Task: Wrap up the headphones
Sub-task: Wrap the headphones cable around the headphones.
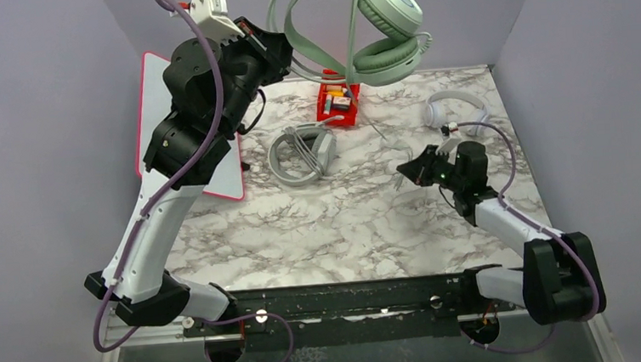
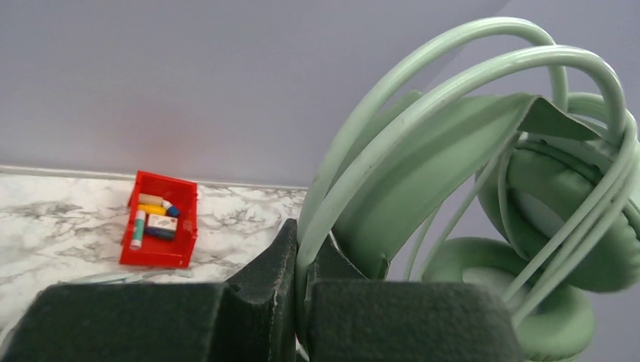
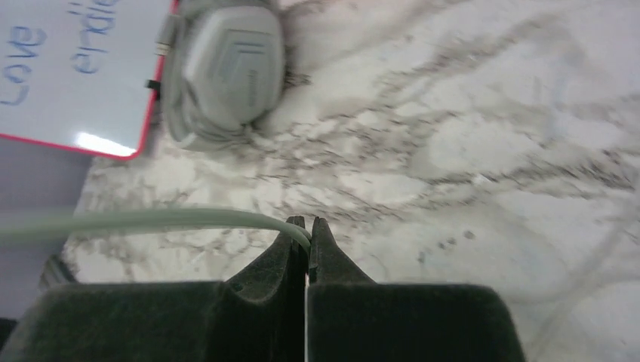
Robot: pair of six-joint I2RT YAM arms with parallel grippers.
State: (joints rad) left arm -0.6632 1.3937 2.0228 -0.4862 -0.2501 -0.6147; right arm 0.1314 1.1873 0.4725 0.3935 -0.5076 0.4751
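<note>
While left gripper [image 2: 302, 245] clamps mint headset [image 2: 596, 260] by its glossy band [image 2: 392, 113], right gripper [image 3: 308, 228] pinches thin cable [image 3: 151, 220]

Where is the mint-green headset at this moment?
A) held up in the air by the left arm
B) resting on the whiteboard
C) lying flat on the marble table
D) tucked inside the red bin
A: the left gripper is clamped on the headband of the mint-green headset, which hangs high above the marble table.
</note>
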